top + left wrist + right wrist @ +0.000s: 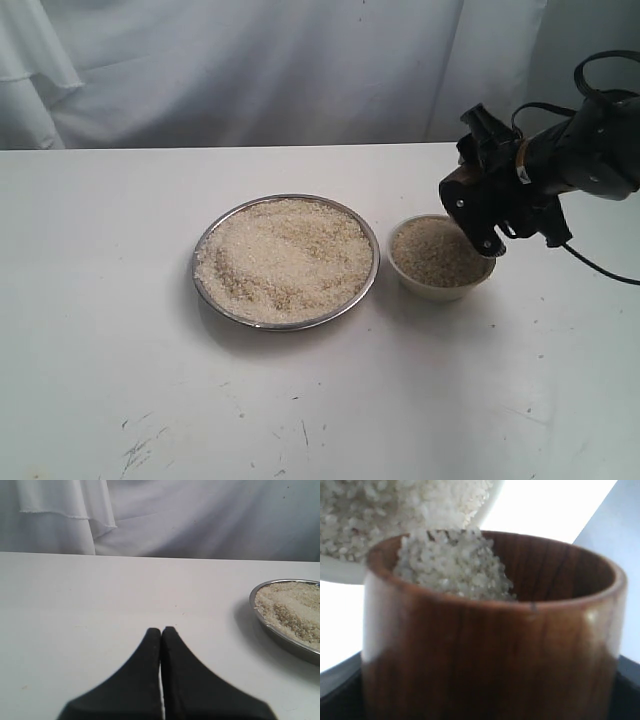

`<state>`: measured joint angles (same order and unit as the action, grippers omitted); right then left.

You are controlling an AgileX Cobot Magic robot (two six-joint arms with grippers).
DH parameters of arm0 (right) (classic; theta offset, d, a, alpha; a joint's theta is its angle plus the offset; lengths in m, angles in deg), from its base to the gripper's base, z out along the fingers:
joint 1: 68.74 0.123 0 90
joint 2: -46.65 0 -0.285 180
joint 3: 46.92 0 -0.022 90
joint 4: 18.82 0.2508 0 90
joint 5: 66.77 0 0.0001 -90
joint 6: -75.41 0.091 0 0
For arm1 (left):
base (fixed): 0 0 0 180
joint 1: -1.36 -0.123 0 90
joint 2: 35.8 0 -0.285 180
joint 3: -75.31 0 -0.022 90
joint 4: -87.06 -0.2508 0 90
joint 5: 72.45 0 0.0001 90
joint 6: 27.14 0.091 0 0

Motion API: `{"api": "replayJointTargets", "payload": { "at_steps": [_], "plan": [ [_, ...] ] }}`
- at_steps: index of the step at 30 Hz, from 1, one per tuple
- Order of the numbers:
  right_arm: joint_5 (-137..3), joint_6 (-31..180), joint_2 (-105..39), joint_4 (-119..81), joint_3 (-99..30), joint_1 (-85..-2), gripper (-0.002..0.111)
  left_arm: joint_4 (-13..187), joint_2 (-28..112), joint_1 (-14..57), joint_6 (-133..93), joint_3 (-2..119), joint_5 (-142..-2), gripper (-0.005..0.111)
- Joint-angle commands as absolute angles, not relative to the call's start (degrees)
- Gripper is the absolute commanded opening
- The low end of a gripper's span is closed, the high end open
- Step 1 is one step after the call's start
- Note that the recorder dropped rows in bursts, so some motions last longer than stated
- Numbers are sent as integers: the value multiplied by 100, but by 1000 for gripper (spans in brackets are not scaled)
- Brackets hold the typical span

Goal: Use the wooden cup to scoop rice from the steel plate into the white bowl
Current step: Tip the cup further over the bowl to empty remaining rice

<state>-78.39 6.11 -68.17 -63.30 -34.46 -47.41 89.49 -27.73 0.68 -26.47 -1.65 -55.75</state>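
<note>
While the right hand (472, 215) grips the reddish-brown wooden cup (490, 645), its mouth tilts down. Cream-white round bowl (432, 290): just beneath.

No txt, brand, no. or sign I can read from my end in any of the 3 views. Only candidate is a small orange & white tag (521, 168) on the right arm (590, 155), too small & blurry to make out
</note>
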Motion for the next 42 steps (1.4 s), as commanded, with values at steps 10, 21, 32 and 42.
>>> {"api": "replayJointTargets", "payload": {
  "at_steps": [10,21,32,42],
  "plan": [
    [-7893,641,-6733,-6771,-3484,-4613,0,8954,-2802,77,-2665,-191,-5611,0],
    [-8054,686,-6733,-6810,-3552,-4537,0,8954,-2802,77,-2665,-191,-5611,0],
    [-8068,680,-6733,-7239,-3565,-4537,0,8954,-2802,77,-2665,-191,-5611,0],
    [-8024,680,-6733,-7462,-3603,-4477,0,8954,-2802,77,-2665,-191,-5611,0]
  ]
}}
